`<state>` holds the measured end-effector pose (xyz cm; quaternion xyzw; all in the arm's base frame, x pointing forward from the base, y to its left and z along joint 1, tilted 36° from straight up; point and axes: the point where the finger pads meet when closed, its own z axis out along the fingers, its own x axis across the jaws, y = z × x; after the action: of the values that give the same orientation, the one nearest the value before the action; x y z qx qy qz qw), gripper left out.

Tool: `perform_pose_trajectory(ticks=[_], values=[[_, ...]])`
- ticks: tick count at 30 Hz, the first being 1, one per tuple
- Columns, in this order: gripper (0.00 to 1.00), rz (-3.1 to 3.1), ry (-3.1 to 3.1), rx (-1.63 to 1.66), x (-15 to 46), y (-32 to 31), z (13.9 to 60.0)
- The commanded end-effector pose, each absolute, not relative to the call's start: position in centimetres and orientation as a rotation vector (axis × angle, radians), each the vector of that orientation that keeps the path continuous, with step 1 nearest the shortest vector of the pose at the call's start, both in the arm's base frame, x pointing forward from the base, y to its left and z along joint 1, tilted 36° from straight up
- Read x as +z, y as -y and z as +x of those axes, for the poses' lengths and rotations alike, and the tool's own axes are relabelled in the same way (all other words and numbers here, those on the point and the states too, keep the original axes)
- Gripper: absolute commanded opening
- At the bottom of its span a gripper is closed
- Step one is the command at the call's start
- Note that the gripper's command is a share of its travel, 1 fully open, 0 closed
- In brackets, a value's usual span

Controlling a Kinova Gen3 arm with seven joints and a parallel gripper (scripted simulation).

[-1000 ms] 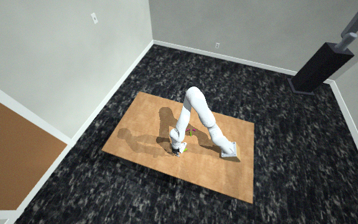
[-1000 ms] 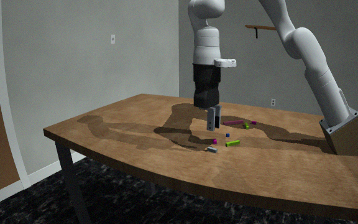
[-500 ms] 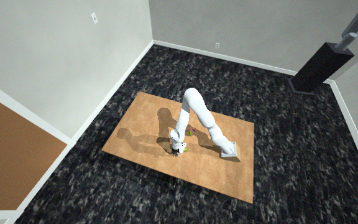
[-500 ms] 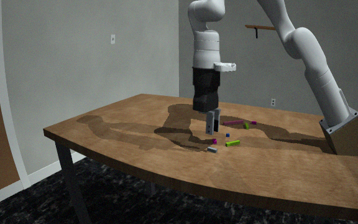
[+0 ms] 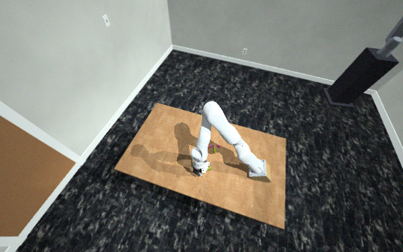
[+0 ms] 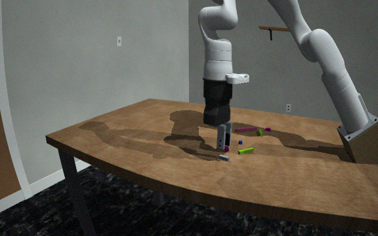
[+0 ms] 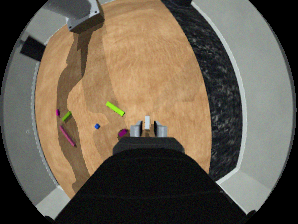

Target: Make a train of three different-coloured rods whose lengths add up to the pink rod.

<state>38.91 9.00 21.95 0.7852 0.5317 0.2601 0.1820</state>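
My gripper (image 6: 224, 147) (image 7: 148, 126) is partly open and empty, pointing down a little above the table. In the wrist view the grey rod (image 6: 224, 158) (image 7: 147, 121) lies between the fingertips' lines; in the exterior view it is below them. A magenta rod (image 6: 226, 149) (image 7: 123, 133) lies close beside the fingers. A lime rod (image 6: 245, 151) (image 7: 115, 109) and a blue rod (image 6: 240, 142) (image 7: 97, 126) lie apart nearby. Farther off are the pink rod (image 6: 246, 129) (image 7: 68, 136), a second green-looking rod (image 6: 260, 132) (image 7: 67, 116) and a second magenta rod (image 6: 268, 129) (image 7: 58, 112).
The rods lie on the wooden table (image 5: 243, 196) (image 6: 126, 151). The arm's base (image 5: 259, 169) (image 6: 367, 144) stands at one end of it. Arm shadows cross the table. In the top view the arm's wrist hides the rods near the gripper.
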Motion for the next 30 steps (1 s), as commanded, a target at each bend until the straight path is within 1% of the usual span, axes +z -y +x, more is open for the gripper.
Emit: perform_pose_trajectory(ticks=[1,30], values=[[0.54,2.222,-1.504,0.721,21.3,-8.9,39.0],[0.54,2.222,-1.504,0.721,20.0,-8.9,39.9]])
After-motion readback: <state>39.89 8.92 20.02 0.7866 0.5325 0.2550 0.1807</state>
